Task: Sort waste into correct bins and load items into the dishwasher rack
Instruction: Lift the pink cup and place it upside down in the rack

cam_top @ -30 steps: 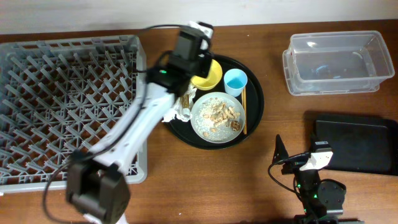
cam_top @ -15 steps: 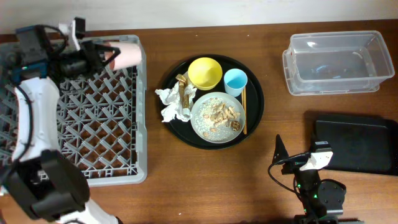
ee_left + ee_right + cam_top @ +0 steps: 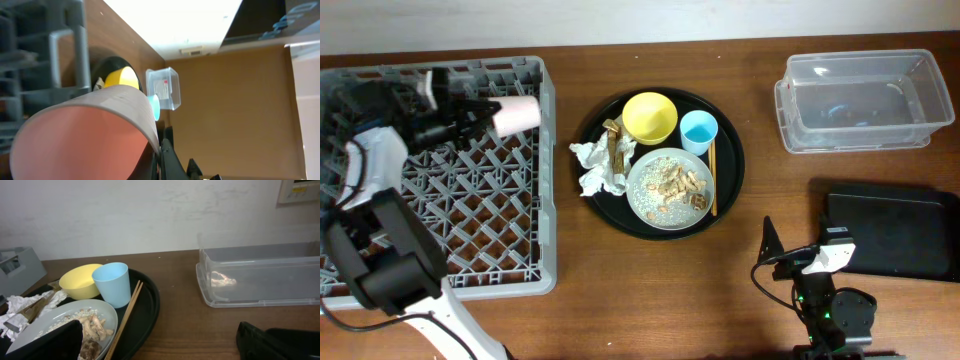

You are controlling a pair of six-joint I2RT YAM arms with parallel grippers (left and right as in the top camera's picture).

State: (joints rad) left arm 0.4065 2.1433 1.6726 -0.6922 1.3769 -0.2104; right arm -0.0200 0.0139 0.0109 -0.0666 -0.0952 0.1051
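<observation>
My left gripper (image 3: 488, 113) is shut on the rim of the small pink cup (image 3: 517, 113), held on its side over the far right part of the grey dishwasher rack (image 3: 440, 220). In the left wrist view the pink cup (image 3: 85, 135) fills the lower left of the frame and the jaws (image 3: 160, 159) pinch its wall. The yellow bowl (image 3: 650, 117), light-blue cup (image 3: 698, 131), chopsticks (image 3: 712, 178) and the grey plate (image 3: 638, 195) with food scraps (image 3: 675, 182) sit on the round black tray (image 3: 735, 150). White napkins (image 3: 600, 168) and a brown wrapper (image 3: 617, 140) lie at its left. My right gripper (image 3: 160, 350) is open and empty.
The clear tub (image 3: 865, 100) stands at the far right, with the flat black container (image 3: 895, 235) in front of it. The right arm (image 3: 825, 300) rests at the table's front edge, left of the black container. The right wrist view shows the clear tub (image 3: 260, 277) and light-blue cup (image 3: 112, 282).
My left arm has swung from the tray to over the rack carrying the pink cup. In the last half second the cup has shifted slightly down. The right arm has not moved.
</observation>
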